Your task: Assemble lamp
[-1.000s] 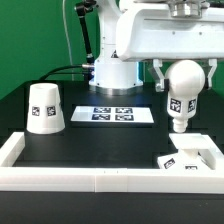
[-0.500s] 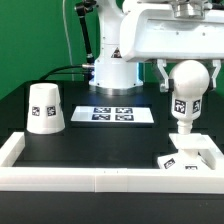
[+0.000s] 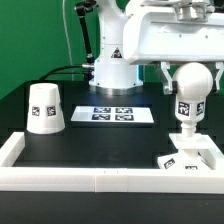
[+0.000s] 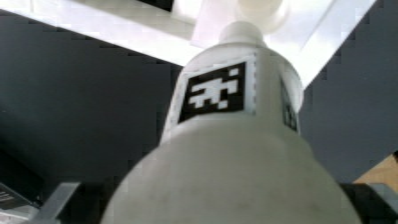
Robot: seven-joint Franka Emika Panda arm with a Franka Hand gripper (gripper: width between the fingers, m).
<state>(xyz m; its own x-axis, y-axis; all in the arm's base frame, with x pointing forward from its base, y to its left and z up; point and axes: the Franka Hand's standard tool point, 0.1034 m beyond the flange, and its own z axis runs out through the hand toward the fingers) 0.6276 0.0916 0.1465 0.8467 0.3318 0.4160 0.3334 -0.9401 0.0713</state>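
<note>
My gripper (image 3: 190,72) is shut on the ball top of the white bulb (image 3: 187,98), holding it upright, stem down, above the flat square base (image 3: 192,153) at the exterior view's right. The stem's tip hangs just above the base. In the wrist view the bulb (image 4: 222,130) fills the frame, its tag facing the camera, with the base (image 4: 160,35) beyond it. The tapered shade (image 3: 45,108) stands rim down on the table at the exterior view's left, apart from the gripper.
The marker board (image 3: 117,115) lies flat on the black table in the middle, in front of the arm's base. A white raised wall (image 3: 90,174) runs along the table's front edge and both sides.
My gripper has carried the bulb toward the exterior view's right, so it now hangs more directly over the base. Shade, base and marker board have not moved.
</note>
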